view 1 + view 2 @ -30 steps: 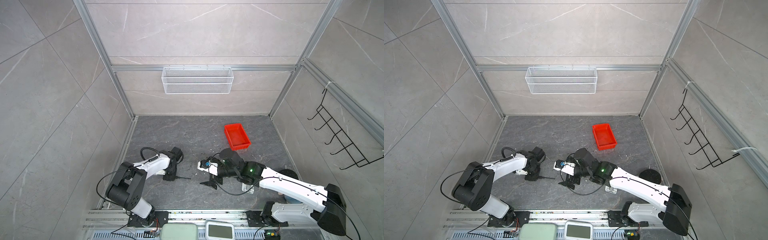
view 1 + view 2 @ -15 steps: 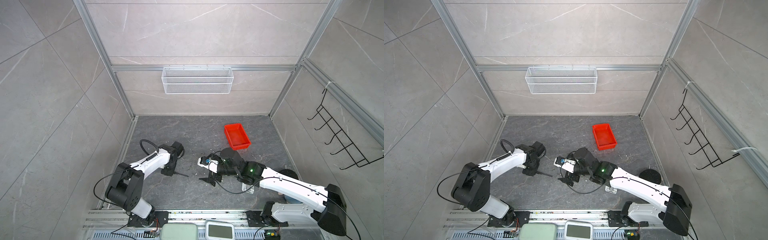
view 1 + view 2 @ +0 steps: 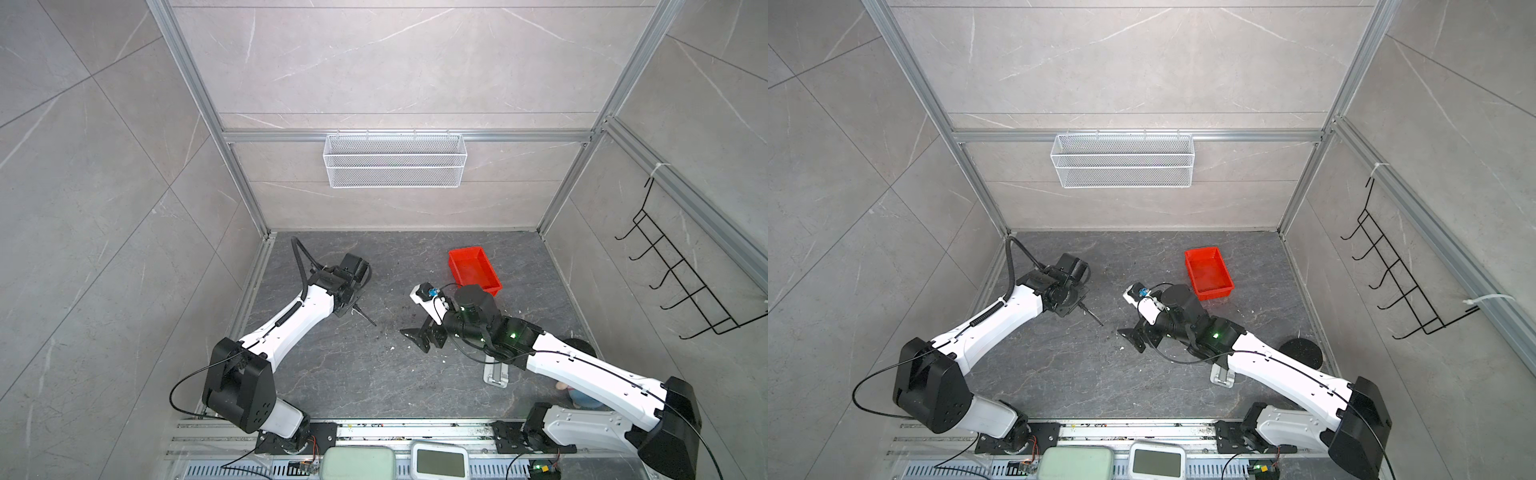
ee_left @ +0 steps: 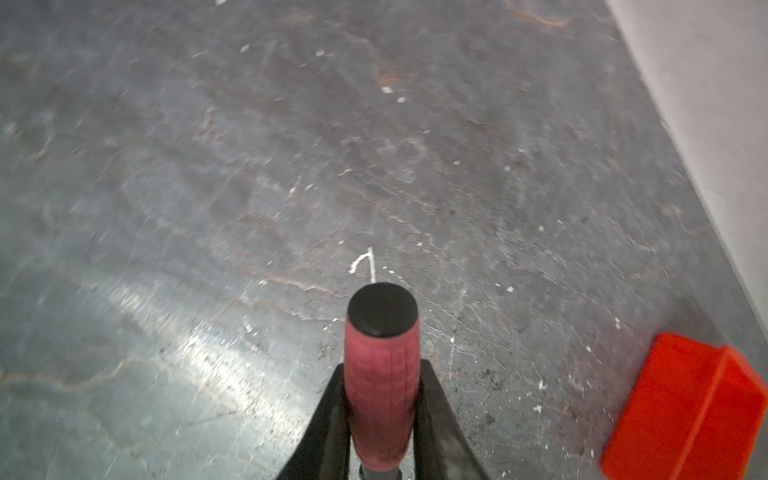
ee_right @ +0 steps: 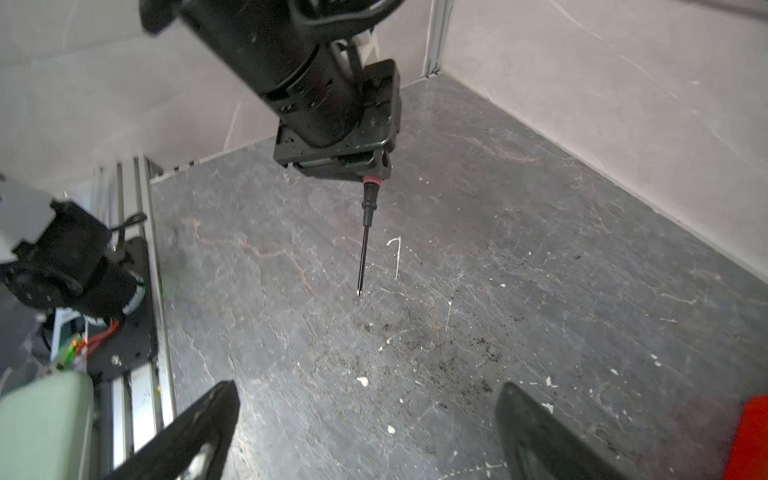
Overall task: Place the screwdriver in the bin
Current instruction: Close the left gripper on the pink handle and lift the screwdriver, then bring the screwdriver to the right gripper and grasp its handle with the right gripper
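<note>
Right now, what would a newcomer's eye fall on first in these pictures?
The bright red bin sits on the dark floor, toward the back right. Left of the middle, the left gripper is shut on a pink-handled screwdriver, shaft pointing down, while the right gripper faces it with jaws wide open.

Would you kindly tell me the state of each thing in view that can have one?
screwdriver: clamped by its handle, shaft slanting down.
left gripper: shut on the screwdriver.
right gripper: open, empty.
bin: upright, empty.
wire basket: hung up, looks empty.
hook rack: nothing hung on it.
</note>
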`<move>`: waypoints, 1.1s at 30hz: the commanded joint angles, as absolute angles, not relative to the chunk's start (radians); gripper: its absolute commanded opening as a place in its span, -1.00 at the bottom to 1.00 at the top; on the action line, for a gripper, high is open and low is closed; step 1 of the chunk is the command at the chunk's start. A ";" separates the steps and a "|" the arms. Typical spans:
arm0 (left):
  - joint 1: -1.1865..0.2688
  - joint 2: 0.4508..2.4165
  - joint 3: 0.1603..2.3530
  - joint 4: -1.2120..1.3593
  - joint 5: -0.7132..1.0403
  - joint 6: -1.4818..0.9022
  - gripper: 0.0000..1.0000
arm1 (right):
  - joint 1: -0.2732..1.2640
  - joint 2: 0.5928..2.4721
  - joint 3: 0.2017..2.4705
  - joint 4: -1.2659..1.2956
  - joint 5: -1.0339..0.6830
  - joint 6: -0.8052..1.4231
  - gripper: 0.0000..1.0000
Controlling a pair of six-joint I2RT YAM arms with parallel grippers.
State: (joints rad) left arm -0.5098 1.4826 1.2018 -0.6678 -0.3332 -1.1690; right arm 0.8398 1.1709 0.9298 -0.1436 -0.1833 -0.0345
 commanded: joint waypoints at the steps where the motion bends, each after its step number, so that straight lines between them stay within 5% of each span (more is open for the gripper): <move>1: -0.509 1.410 1.210 -0.438 -0.279 -0.867 -1.00 | 0.794 1.136 0.949 -0.071 -0.241 0.124 0.98; 15: -0.511 1.351 1.152 -0.025 0.347 -0.583 -1.00 | 0.657 1.191 1.059 -0.183 -0.216 0.402 0.98; 24: -0.528 1.407 1.175 0.118 0.584 -0.564 -1.00 | 0.636 1.238 1.064 -0.114 -0.294 0.423 0.98; 29: -0.544 1.424 1.197 0.147 0.634 -0.563 -1.00 | 0.626 1.286 1.078 -0.093 -0.364 0.467 0.70; 33: -0.546 1.424 1.179 0.207 0.643 -0.601 -1.00 | 0.625 1.296 1.068 -0.066 -0.371 0.488 0.17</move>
State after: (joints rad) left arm -0.5438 1.4311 1.1477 0.0940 0.5858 -0.5903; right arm 0.6277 1.2926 1.0473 -0.1078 -0.3363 0.4641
